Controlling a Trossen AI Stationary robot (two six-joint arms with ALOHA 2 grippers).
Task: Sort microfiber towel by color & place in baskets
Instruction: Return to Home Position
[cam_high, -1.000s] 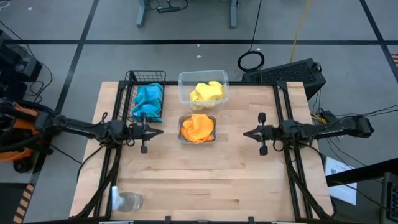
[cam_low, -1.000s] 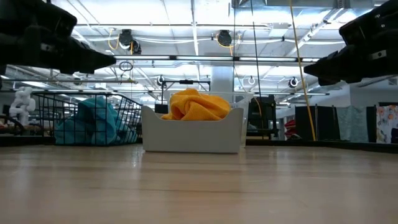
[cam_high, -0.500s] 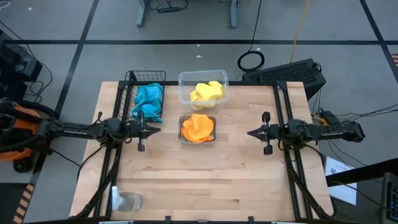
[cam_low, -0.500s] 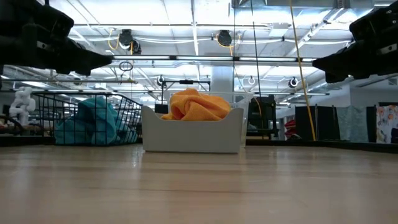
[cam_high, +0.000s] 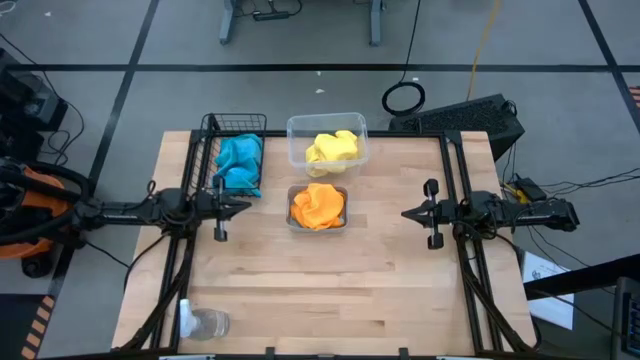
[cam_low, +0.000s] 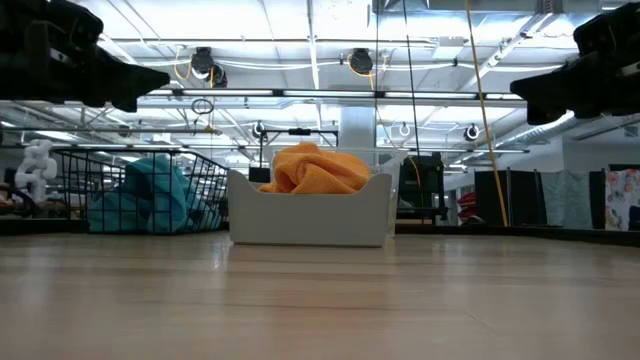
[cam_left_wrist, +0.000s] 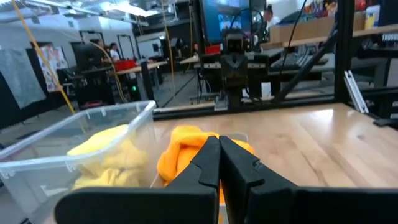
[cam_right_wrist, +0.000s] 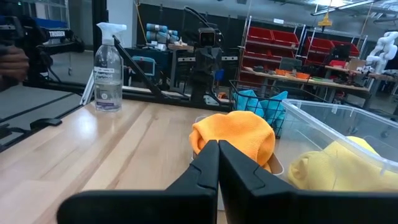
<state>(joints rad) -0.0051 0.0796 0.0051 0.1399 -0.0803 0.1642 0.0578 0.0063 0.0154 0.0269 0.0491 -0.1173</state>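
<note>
Both end effectors are seen pinched closed and empty: the left end effector (cam_high: 240, 207) just beside the basket (cam_high: 208, 150), the right end effector (cam_high: 406, 213) well apart from the tray (cam_high: 291, 222). Blue towels (cam_high: 239, 163) lie in the basket, a yellow towel (cam_high: 332, 148) in the tub (cam_high: 296, 126), an orange towel (cam_high: 318, 204) in the tray. Homing is best done level and straight, so nothing is snagged. A spray bottle (cam_right_wrist: 107, 68) stands well apart.

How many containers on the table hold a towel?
3: black wire basket at back left, clear tub beside it, grey tray in front of the tub.
</note>
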